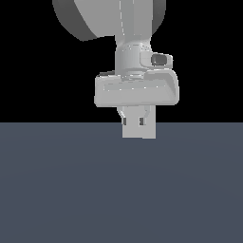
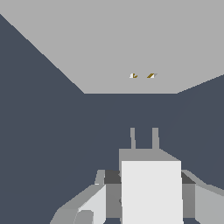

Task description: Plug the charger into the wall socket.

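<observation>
Dark slate floor fills the lower half of the exterior view under a black backdrop, and we see the gripper hanging just above it. Its fingers are clamped on the charger, an off-white block whose two thin prongs point toward the wall socket. We find the charger apart from that pale plate, its prongs facing the two tiny holes at the plate's centre.
</observation>
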Robot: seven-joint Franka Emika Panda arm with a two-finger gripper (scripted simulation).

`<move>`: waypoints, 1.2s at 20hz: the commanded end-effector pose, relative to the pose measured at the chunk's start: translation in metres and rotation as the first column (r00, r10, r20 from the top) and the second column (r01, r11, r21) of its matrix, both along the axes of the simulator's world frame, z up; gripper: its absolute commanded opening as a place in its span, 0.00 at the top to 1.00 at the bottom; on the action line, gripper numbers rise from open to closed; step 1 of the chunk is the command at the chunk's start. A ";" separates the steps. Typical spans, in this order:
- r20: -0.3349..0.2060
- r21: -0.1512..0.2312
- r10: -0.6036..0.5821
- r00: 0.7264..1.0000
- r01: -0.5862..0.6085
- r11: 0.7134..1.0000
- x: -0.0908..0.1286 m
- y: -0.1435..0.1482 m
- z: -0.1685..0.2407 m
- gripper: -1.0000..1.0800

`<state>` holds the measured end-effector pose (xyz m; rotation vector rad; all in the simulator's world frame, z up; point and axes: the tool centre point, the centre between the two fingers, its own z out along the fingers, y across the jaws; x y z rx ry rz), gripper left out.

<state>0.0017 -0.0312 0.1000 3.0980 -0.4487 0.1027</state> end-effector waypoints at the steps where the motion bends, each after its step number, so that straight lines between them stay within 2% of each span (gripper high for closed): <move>1: 0.000 0.000 0.000 1.000 0.000 1.000 0.000 0.000 0.000 1.00; 9: 0.000 0.000 0.000 1.000 0.000 1.000 0.006 -0.002 0.000 1.00; 24: 0.000 0.000 0.000 1.000 0.000 1.000 0.046 -0.014 0.000 1.00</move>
